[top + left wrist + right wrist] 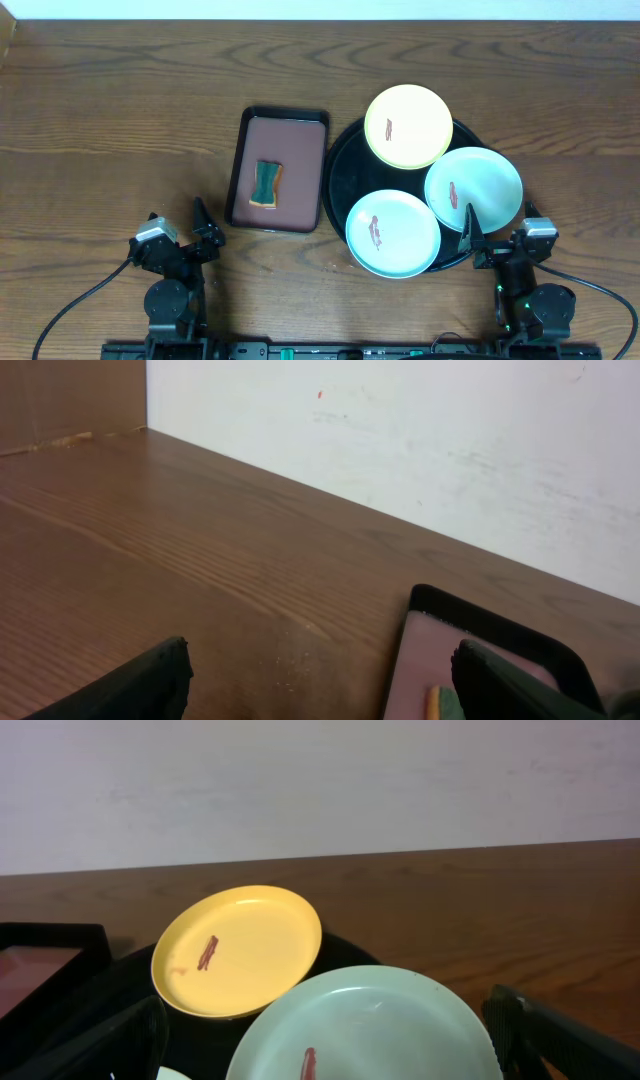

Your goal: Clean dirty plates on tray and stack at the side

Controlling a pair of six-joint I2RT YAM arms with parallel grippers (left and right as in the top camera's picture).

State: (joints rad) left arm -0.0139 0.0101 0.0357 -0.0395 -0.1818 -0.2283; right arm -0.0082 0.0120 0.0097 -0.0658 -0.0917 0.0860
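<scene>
The round black tray (345,170) holds three plates, each with a red-brown smear. The pale yellow plate (408,125) lies at the back and also shows in the right wrist view (240,950). One mint-green plate (473,188) lies at the right and shows in the right wrist view (400,1025). The other mint-green plate (392,233) lies at the front. My right gripper (495,238) is open and empty at the tray's front right, its jaws (330,1045) spread before the right mint plate. My left gripper (180,232) is open and empty near the table's front left (320,685).
A rectangular brown tray with a black rim (278,170) lies left of the round tray and holds a green and orange sponge (266,185). Its corner shows in the left wrist view (480,635). A white wall stands behind the table.
</scene>
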